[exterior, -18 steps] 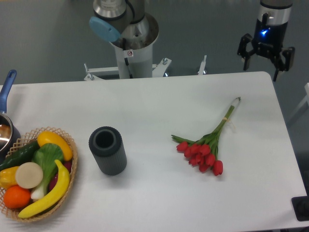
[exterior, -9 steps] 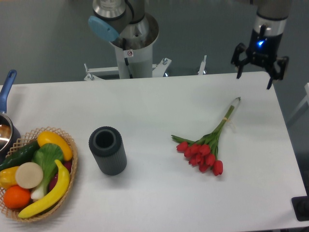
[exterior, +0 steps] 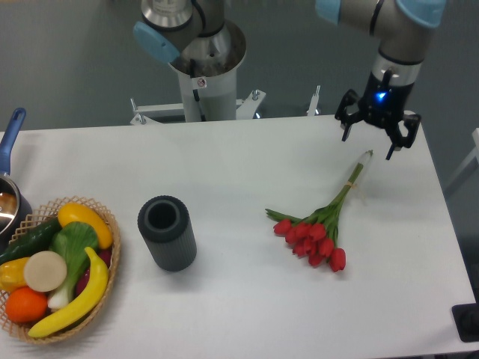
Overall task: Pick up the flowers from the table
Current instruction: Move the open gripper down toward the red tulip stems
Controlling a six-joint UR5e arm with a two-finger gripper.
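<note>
Far to the left of the gripper, at the edge of the white bench (exterior: 239,161), a pot (exterior: 9,196) with a blue handle peeks in. Just below the pot sits a woven basket (exterior: 111,262) full of pretend food: a yellow banana (exterior: 81,295), an orange (exterior: 27,304), a green cucumber (exterior: 30,239) and more. Closer to the gripper, but still well to its left and lower down, a dark grey ribbed cylinder (exterior: 166,232) stands on the bench with its open hole facing up. Above that, behind the bench, is the robot's grey base (exterior: 203,71). Next come the flowers (exterior: 318,230), a bunch of red tulips lying flat on the bench. Their red buds are below the gripper and to its left. Their long green stems run up and to the right, and the cut tip of the stems ends just under the gripper. The gripper (exterior: 376,137) hangs above the far right part of the bench, near its back edge. A small blue light glows on it. Its two dark fingers (exterior: 346,124) are spread wide apart, and nothing is between them. It is not touching the flowers.
</note>
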